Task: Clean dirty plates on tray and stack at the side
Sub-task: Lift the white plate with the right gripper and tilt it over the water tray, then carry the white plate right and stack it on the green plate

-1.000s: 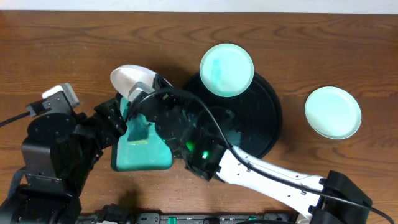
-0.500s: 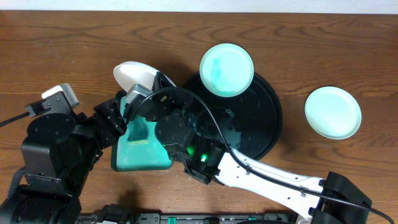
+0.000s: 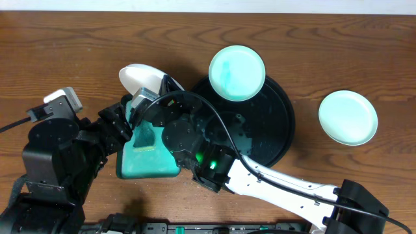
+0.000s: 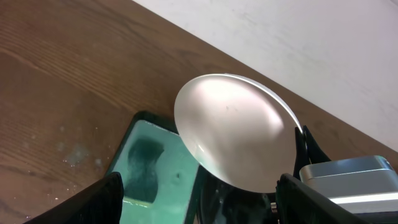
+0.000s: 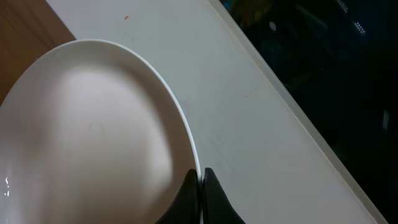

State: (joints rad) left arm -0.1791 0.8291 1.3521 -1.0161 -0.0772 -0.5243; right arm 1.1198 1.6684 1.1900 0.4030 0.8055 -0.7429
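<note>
My right gripper [image 5: 200, 184] is shut on the rim of a white plate [image 5: 87, 137] and holds it tilted above the table's left half [image 3: 140, 78]. The plate also shows in the left wrist view [image 4: 233, 140], over a teal wash basin [image 4: 152, 168]. My left gripper [image 4: 199, 205] is open and empty, high above the table by the basin's left edge, with the plate ahead of it. A teal plate [image 3: 236, 73] rests on the far rim of the black round tray [image 3: 273, 123]. Another teal plate [image 3: 348, 117] lies on the table to the right.
The right arm [image 3: 279, 185] stretches across the tray's front from the lower right. The left arm's base [image 3: 52, 149] fills the lower left. Water drops [image 4: 68, 152] lie on the wood beside the basin.
The white plate has shifted slightly up and to the right in the right gripper, then held still. The left arm has not moved.
</note>
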